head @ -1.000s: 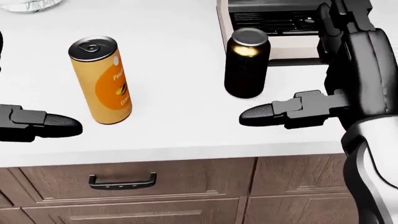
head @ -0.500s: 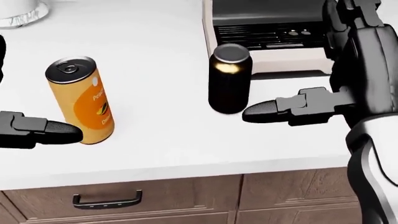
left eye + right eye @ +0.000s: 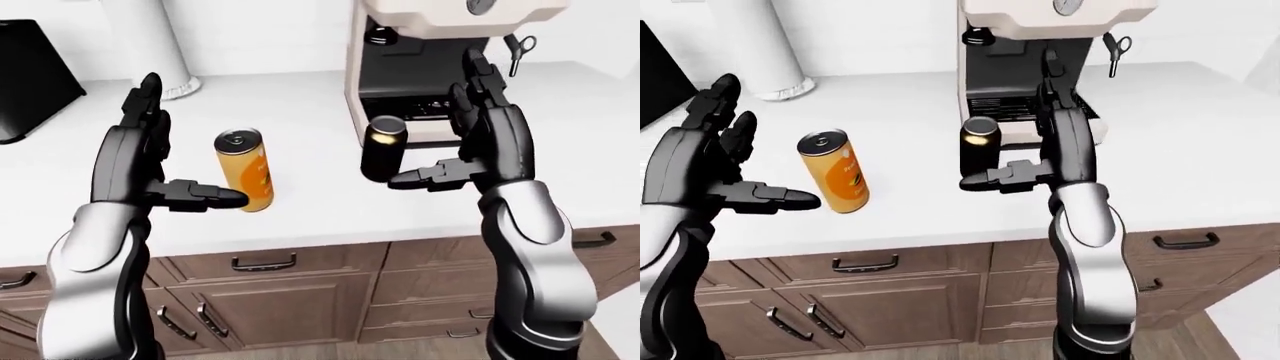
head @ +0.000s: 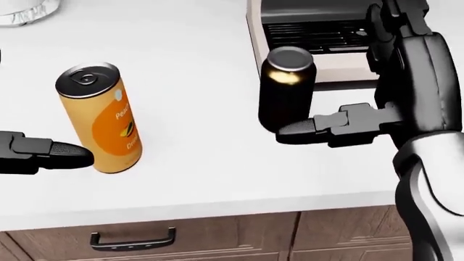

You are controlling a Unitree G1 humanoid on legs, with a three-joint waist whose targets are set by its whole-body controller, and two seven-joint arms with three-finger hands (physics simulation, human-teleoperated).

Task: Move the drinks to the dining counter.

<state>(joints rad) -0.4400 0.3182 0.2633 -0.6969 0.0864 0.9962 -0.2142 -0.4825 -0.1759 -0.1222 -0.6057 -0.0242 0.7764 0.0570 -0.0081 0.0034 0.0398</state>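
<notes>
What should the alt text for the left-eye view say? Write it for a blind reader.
Two open robot hands flank two upright cans on a white counter: the left hand beside an orange can, the right hand beside a black can. A coffee machine stands behind the black can.

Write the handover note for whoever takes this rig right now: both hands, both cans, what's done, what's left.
Left hand: open, holding nothing, thumb tip beside the orange peach-drink can.
Right hand: open, holding nothing, thumb reaching to the base of the black can with the silver top.
Both cans stand upright on the white kitchen counter; the black one is just before the cream coffee machine.
Done: hands placed next to the cans, nothing grasped.
Left: close on each can, lift, and carry both to the dining counter, which none of the views shows.
</notes>
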